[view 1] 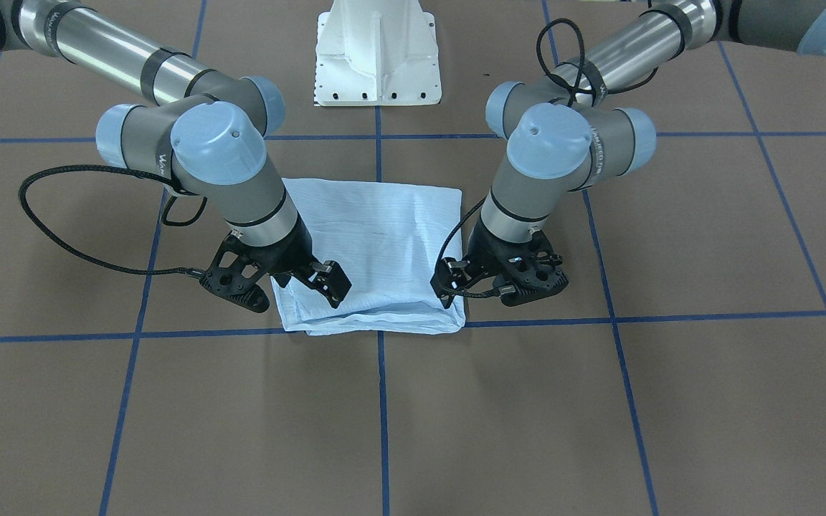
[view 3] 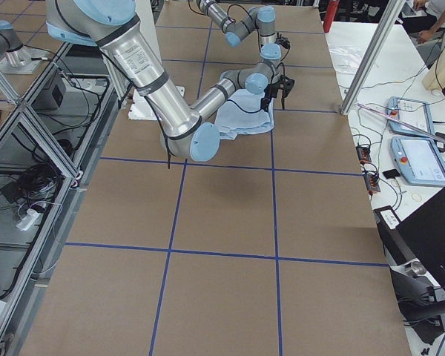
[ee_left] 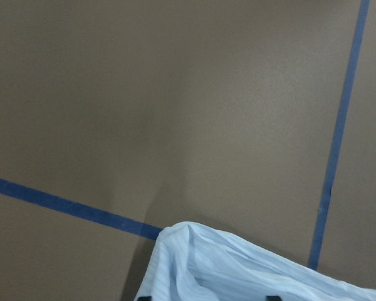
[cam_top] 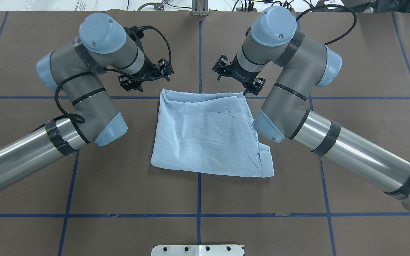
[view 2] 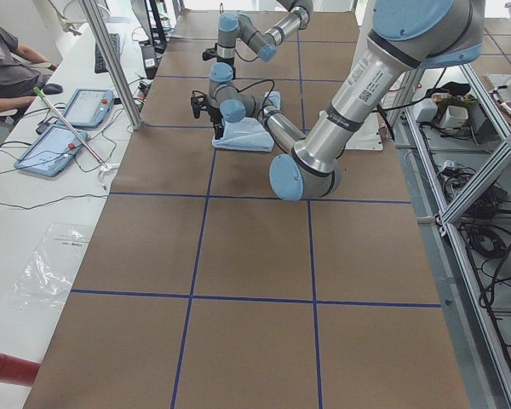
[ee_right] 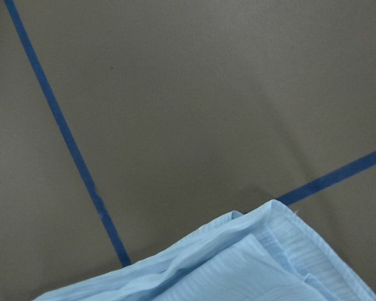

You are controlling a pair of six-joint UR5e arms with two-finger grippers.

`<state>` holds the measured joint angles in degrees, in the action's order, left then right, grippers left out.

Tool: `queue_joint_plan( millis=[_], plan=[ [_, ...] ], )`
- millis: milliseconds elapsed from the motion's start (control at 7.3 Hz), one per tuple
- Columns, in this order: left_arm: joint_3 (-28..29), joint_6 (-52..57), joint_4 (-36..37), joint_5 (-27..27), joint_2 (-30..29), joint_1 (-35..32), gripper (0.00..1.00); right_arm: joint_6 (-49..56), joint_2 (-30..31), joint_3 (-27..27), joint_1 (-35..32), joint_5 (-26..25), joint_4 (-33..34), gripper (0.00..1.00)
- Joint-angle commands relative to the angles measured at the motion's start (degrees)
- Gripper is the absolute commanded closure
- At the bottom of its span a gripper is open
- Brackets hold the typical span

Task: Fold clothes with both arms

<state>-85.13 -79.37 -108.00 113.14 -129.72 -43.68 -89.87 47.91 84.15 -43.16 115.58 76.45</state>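
Your brown-covered table point(cam_top: 368, 53), gridded in blue tape point(cam_top: 198, 199), runs the room's length. Your white desk point(view 2: 8, 213) alongside carries two tablets point(view 2: 87, 106) behind an aluminium post point(view 3: 371, 53). Cables point(view 2: 485, 243) trail across the grey floor point(view 2: 502, 375) opposite.

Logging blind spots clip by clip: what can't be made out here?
- Shirt: collar, buttons and label show in no view, presumably folded inside.
- Left gripper and right gripper: exactly how far above the cloth they are. The front view only overlaps them with it, and both wrist views cut the fingertips off at the bottom edge.
- Side views: both grippers too small to judge.
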Motion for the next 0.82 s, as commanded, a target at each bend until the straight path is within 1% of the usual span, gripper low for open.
queue_joint_plan(
  millis=[0, 137, 411, 548, 685],
  plan=[
    [-12.1, 13.4, 5.8, 1.1, 8.7, -5.2, 0.00, 15.1, 7.3, 5.6, -5.8, 1.0, 2.6, 0.00],
    [-15.6, 20.8, 6.8, 1.1, 12.7, -8.6, 0.00, 27.6, 11.6, 7.2, -9.9, 1.0, 4.9, 0.00],
    [-16.6, 36.9, 6.8, 2.1, 19.1, -17.3, 0.00, 46.9, 18.2, 6.8, -17.8, 2.5, 5.3, 0.00],
    [-16.6, 44.4, 6.8, 5.1, 22.1, -22.0, 0.00, 55.5, 21.3, 6.9, -22.1, 5.2, 5.3, 0.00],
    [-16.6, 55.0, 6.8, 7.4, 25.8, -26.1, 0.00, 64.0, 24.6, 6.8, -26.4, 9.3, 5.4, 0.00]
  ],
)
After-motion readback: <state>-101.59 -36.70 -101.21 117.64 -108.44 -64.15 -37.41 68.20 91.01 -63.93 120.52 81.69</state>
